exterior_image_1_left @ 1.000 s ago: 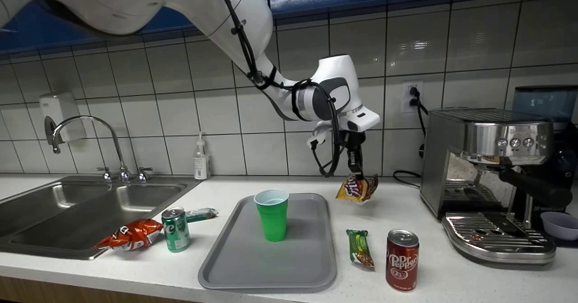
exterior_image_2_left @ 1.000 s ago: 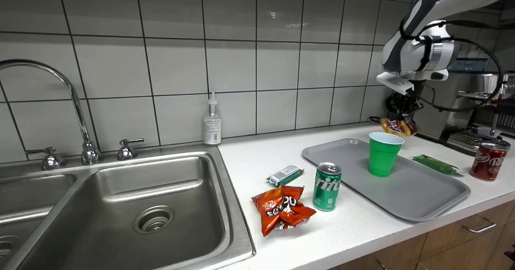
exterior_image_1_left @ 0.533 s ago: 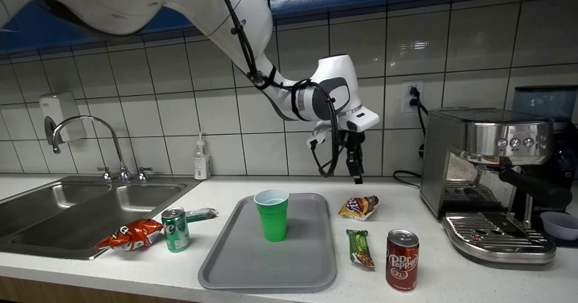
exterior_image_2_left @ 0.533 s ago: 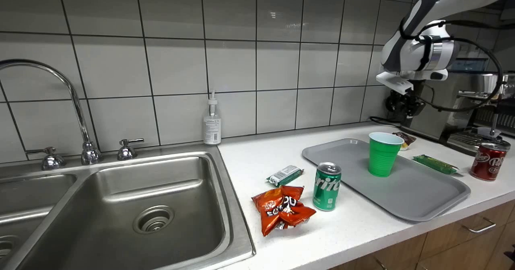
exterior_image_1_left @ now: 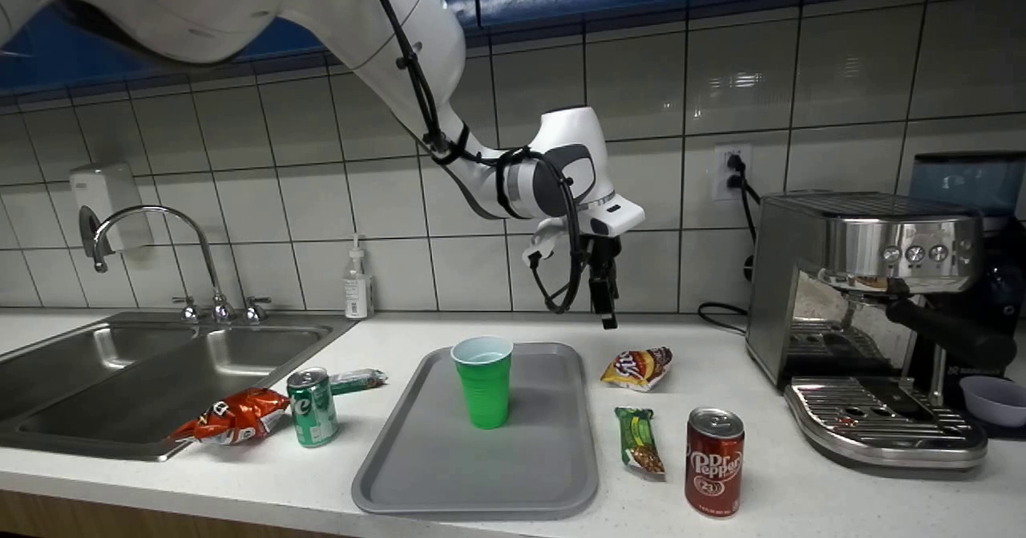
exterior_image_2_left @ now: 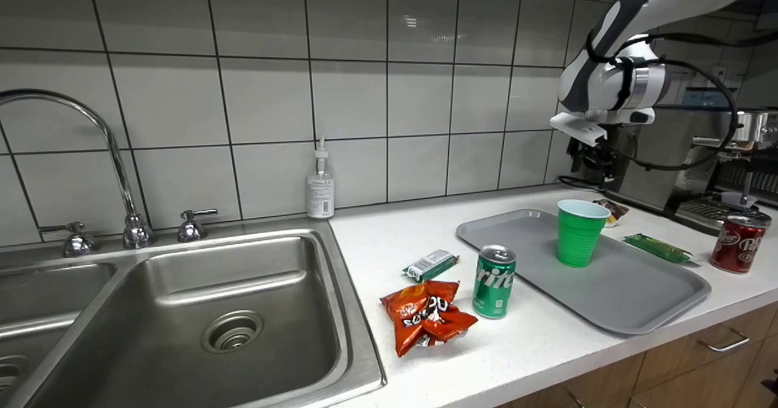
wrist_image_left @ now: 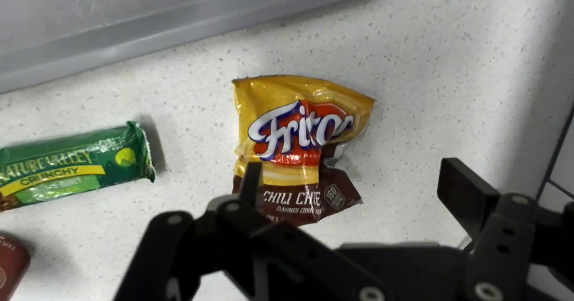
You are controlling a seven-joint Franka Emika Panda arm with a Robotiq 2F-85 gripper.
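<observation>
Right, the gripper [wrist_image_left: 352,175] hangs above the counter [wrist_image_left: 426,90], jaws spread wide and gripping nothing! Lower down, close by, lies one Fritos bag [wrist_image_left: 296,130], on the counter between the gray tray [exterior_image_1_left: 481,474] and the espresso machine [exterior_image_1_left: 866,253], with "Chili Ch", "Flavored Corn" and "160" readable. Counting snacks: two bags in all, the crumpled red-orange bag [exterior_image_2_left: 425,317] with unclear lettering; two bars, the Nature Valley bar [wrist_image_left: 76,164] reading "Crunchy", and the green-and-white bar [exterior_image_2_left: 430,266] over by the sink [exterior_image_2_left: 164,311]. Two cans stand upright: the Dr Pepper can [exterior_image_1_left: 713,462], marked "23", and the green can [exterior_image_2_left: 494,283], showing "rit". One green cup [exterior_image_1_left: 485,386] stands on the tray!
</observation>
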